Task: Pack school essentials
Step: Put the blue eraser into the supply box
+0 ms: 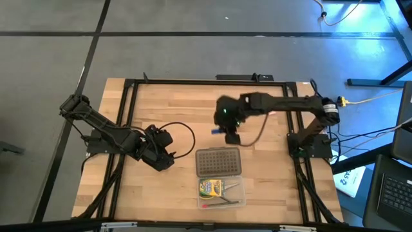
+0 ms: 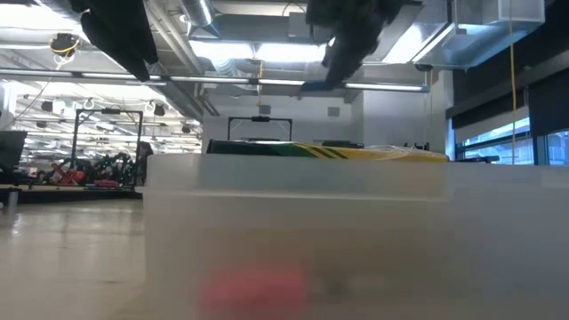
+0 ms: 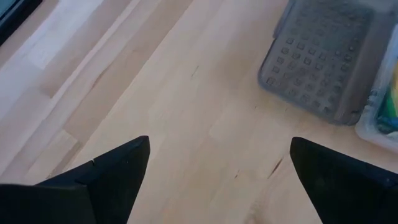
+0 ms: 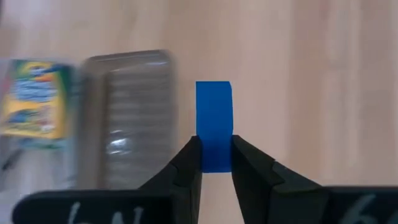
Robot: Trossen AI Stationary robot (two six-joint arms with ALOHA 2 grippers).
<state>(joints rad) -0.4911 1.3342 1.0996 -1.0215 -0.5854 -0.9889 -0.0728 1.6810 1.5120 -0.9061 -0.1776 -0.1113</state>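
My right gripper [image 4: 214, 146] is shut on the small blue eraser [image 4: 214, 118] and hangs above the table just beyond the case's far end [image 1: 226, 134]. In the low view the eraser [image 2: 316, 86] shows high up under the fingers. The open clear case [image 1: 223, 193] lies near the table's near edge. In it lie the green-yellow crayon box [image 1: 210, 187] and a red pencil [image 1: 212, 205]. Its grey dotted lid [image 1: 219, 162] lies flat on the far side of it. My left gripper [image 3: 217, 155] is open and waits high over bare wood left of the lid [image 1: 161, 156]. My right gripper pinches the blue eraser between its two fingers at the eraser's lower end [image 4: 214, 160], one fingertip [image 4: 189, 158] on each flat side. The fingers point down from above. The eraser is lifted clear of the table, and most of its length sticks out past the fingertips.
A black cable [image 1: 183, 132] loops from my left wrist above the wood between the two arms. The table's black frame [image 1: 193, 82] runs along the edges. Bare wood lies left of the case and around the left gripper.
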